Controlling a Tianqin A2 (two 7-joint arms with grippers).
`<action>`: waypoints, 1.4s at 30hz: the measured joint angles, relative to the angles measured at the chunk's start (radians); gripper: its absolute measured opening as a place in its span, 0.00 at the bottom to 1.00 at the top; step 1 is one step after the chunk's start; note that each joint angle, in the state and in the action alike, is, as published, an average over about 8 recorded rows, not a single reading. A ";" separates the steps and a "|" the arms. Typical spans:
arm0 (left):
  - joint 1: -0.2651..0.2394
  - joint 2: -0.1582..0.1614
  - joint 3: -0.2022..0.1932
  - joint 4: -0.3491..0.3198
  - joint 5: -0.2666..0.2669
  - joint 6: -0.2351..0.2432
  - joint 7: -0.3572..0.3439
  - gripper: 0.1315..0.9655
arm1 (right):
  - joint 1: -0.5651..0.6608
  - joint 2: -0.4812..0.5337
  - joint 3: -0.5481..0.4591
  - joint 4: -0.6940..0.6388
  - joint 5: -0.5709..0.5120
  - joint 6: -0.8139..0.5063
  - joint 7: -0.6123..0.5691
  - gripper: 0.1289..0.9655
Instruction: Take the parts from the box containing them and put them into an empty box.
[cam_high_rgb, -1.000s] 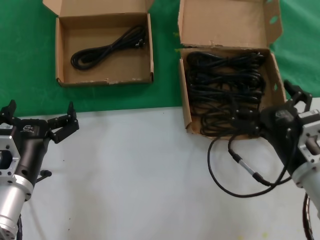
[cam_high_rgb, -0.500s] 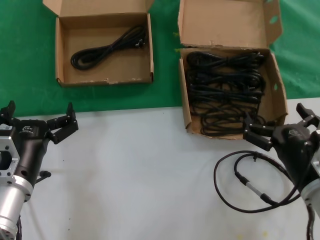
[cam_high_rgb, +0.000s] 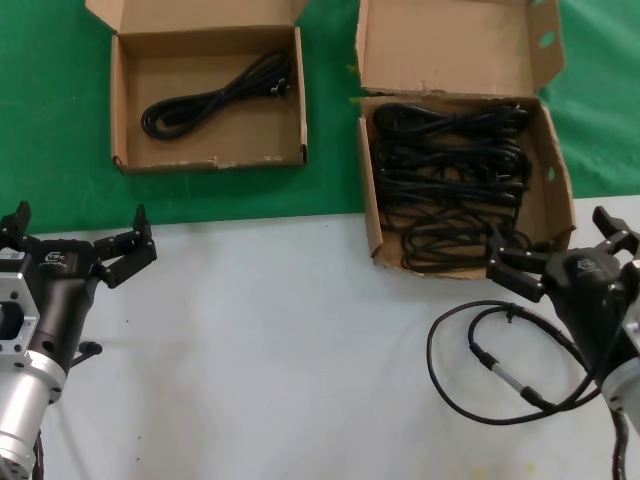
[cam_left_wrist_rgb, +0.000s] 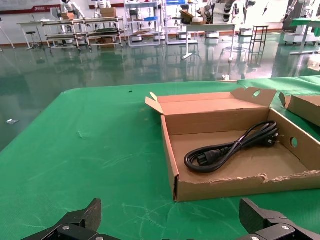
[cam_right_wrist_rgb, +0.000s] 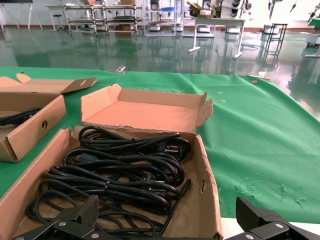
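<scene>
The smaller shallow box (cam_high_rgb: 210, 160) at the back left holds one black power cord (cam_high_rgb: 215, 95). The larger, deeper box (cam_high_rgb: 368, 200) at the back right holds several looped power cords (cam_high_rgb: 450, 180). My right gripper (cam_high_rgb: 552, 240) is open and empty, just in front of that box's front right corner. In the right wrist view the open gripper (cam_right_wrist_rgb: 167, 217) faces the cords (cam_right_wrist_rgb: 125, 165) across the box's side wall (cam_right_wrist_rgb: 207, 195). My left gripper (cam_high_rgb: 80, 225) is open and empty over the white table, short of the smaller box (cam_left_wrist_rgb: 225, 187) and its cord (cam_left_wrist_rgb: 230, 150).
A thin black cable with a silver connector (cam_high_rgb: 480, 360) loops on the white table beside my right arm. Both boxes stand on a green cloth (cam_high_rgb: 60, 120) behind the white table (cam_high_rgb: 280, 370). The larger box's tall back flap (cam_high_rgb: 450, 45) lies folded back.
My right gripper has drawn back from over the larger box's front edge toward me, empty. The thin cable loop shifted with it. The left arm has not moved.
</scene>
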 joint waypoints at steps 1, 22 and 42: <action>0.000 0.000 0.000 0.000 0.000 0.000 0.000 1.00 | 0.000 0.000 0.000 0.000 0.000 0.000 0.000 1.00; 0.000 0.000 0.000 0.000 0.000 0.000 0.000 1.00 | 0.000 0.000 0.000 0.000 0.000 0.000 0.000 1.00; 0.000 0.000 0.000 0.000 0.000 0.000 0.000 1.00 | 0.000 0.000 0.000 0.000 0.000 0.000 0.000 1.00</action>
